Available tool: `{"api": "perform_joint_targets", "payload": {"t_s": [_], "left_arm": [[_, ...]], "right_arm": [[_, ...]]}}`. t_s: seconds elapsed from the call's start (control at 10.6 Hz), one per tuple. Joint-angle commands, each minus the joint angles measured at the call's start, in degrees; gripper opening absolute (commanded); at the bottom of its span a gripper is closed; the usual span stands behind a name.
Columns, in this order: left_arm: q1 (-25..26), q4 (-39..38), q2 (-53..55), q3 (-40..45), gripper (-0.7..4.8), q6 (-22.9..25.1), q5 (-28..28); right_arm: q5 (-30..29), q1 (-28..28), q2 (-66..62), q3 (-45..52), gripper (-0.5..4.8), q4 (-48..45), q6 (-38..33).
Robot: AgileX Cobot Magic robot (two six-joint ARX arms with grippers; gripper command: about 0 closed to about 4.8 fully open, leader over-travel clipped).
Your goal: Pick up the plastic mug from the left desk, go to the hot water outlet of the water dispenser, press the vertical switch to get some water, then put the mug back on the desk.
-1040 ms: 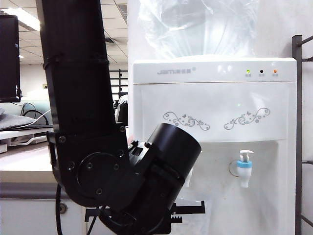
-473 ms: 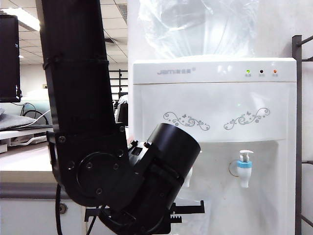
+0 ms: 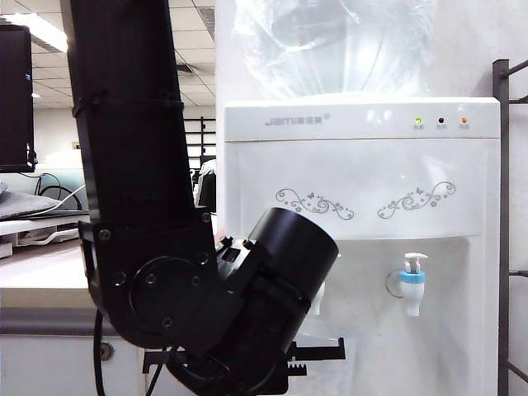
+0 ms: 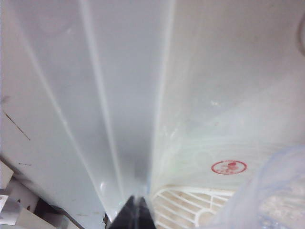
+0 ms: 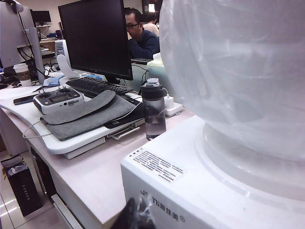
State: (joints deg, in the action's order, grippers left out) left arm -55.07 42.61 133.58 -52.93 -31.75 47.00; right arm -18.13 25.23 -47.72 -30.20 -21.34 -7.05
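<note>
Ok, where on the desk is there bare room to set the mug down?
Bare desk top between the dark bottle, the dispenser and the grey mat. Behind, keyboard and monitor crowd it. Left gripper sits in the dispenser's recess; right gripper hovers in front of the dispenser.

Black arm (image 3: 157,272) — white water dispenser (image 3: 363,165)

An office with fluorescent ceiling panels (image 3: 37,29) and a black monitor (image 5: 97,38).
</note>
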Motion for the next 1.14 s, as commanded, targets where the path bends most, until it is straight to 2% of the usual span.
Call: {"api": "perform_joint_targets", "payload": {"t_s": [0.09,0.38,0.76,1.14], "left_arm": [[-1.20,2.49,-0.31,-0.15,0.03,-0.20,0.15],[-2.49,2.78,-0.31,-0.15,0.03,-0.17,0.13],[-4.26,7.52,-0.35,-0.13,0.03,0.28,0.81],[-5.73,10.80,-1.27,-0.11,0.03,3.63,3.32]], "right_arm": [[0.00,0.02,0.15,-0.11,-0.05,0.55,-0.26],[0.00,0.02,0.15,-0.11,-0.05,0.57,-0.26],[0.04,0.02,0.17,-0.11,-0.05,0.55,-0.24],[1.01,0.00,0.92,-0.11,-0.05,0.63,-0.24]]}}
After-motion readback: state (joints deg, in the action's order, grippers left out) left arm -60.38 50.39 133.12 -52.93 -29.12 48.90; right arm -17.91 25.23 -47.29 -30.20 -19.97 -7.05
